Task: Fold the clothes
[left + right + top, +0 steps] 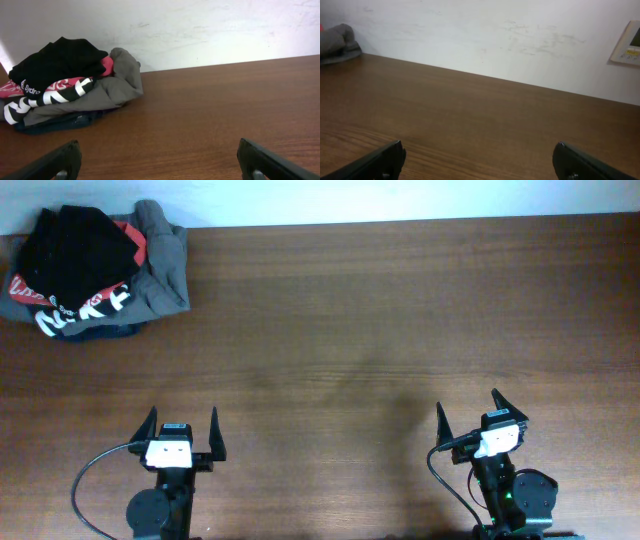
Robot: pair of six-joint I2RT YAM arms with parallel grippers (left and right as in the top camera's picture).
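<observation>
The black garment (80, 242) is seen bunched on top of a pile at the far left corner of the tabletop (380, 330), hard against the wall. No neat outline is offered. It lies as a crumpled mound, and its longer spread is laid roughly left to right along the far edge, tilted a little toward the near side at its right end. From the left wrist view a small white logo print (30, 90) is shown at the left, near-side end of the black garment (60, 62). Beneath it a red shirt with white lettering (95, 295) is sandwiched, and a grey garment (160, 265) is draped under and to the right of both. Which end of the black garment is collar or hem cannot be told. The left jaws are held wide apart, with nothing between them, raised at the near edge and well apart from the pile. The right jaws are likewise spread wide and unloaded, at the near right, with only bare wood ahead of them.
</observation>
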